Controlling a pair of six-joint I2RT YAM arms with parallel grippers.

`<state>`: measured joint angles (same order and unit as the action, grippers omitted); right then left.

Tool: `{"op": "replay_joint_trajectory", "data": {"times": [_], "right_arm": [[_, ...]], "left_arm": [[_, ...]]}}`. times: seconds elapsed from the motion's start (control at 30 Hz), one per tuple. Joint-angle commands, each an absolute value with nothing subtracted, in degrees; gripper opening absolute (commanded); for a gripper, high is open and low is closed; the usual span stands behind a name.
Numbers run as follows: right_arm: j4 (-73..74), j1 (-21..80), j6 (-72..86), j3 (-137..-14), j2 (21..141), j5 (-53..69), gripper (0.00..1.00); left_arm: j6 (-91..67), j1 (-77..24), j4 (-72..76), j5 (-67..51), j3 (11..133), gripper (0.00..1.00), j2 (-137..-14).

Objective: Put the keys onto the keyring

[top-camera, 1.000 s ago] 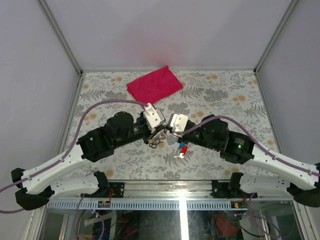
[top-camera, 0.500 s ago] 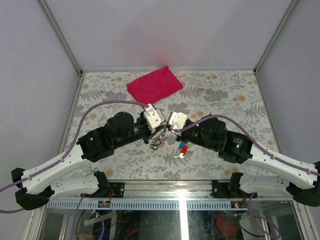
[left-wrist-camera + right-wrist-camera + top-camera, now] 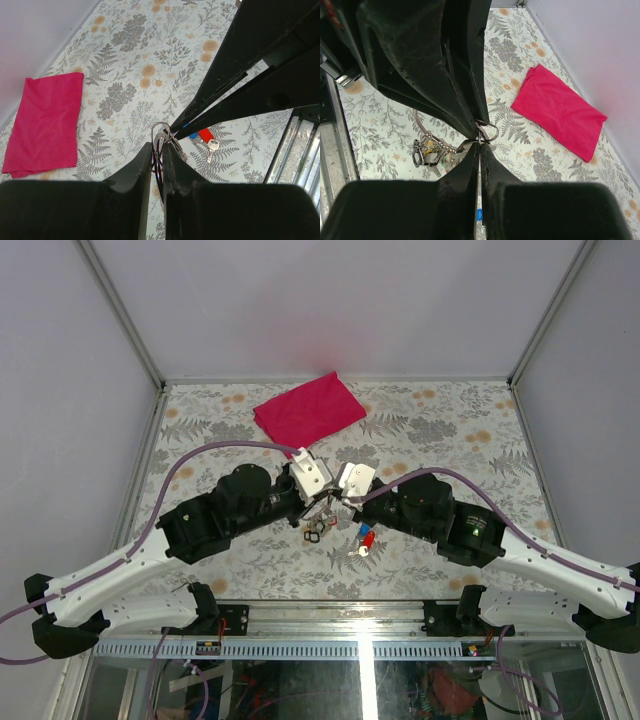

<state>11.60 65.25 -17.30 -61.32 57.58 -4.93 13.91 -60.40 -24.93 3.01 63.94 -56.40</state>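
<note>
The keyring (image 3: 160, 131) is gripped from both sides: the left pincer (image 3: 158, 146) and the right pincer (image 3: 480, 146) are each narrowed onto its wire. The keys (image 3: 205, 135) lie on the desk (image 3: 125, 75) just beside the right pincer, unthreaded; the threading itself is judged not yet begun.

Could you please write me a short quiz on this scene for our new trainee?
1. True or false: the keys lie on the table, off the keyring.
2. What lies toward the table's far edge? A) magenta cloth B) sponge C) cup
3. Which pinches the keyring: the left gripper, the right gripper, or both?
Key: 1 true; 2 A; 3 both.
</note>
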Motion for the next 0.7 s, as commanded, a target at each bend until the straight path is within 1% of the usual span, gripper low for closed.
{"op": "replay_joint_trajectory", "data": {"times": [0.0,0.2,0.67], "right_arm": [[8.74,65.48,-16.21,-64.46,56.44,-5.36,0.0],[10.09,65.48,-15.67,-65.34,57.27,-8.94,0.0],[10.15,65.52,-14.32,-66.03,57.48,-12.4,0.0]], "left_arm": [[14.5,-61.12,-22.54,3.55,66.17,0.0,-56.37],[14.59,-61.3,-22.68,3.53,66.19,0.0,-56.18],[14.93,-61.78,-23.15,3.09,66.25,0.0,-56.43]]}}
